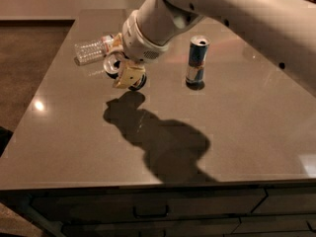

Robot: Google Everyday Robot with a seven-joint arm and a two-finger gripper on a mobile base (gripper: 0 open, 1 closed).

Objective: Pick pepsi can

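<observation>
Looking at the left half of the smooth grey-brown table [247, 132], you find the gripper [127, 75] at the end of the thick white arm [207, 9], which reaches in from the upper right of the view. Its pale tan fingers [130, 77] are clamped on the short dark-blue pepsi can with a silver top [113, 64]. You can see one finger lying across the can's side; the other is hidden behind it. The pepsi can is tilted, with its silver top turned towards the left of the view and its dark base pointing down to the right. It appears to be held just clear of the table. The arm's dark shadow [158, 137] starts just below it and spreads towards the front edge. Just behind the gripper, a clear plastic bottle [91, 51] lies on its side, with one end close to the wrist. Further right in the view, apart from the gripper, a tall slim blue-and-silver can [197, 60] stands upright on the table. Under the front edge you can make out dark drawers [148, 211].
</observation>
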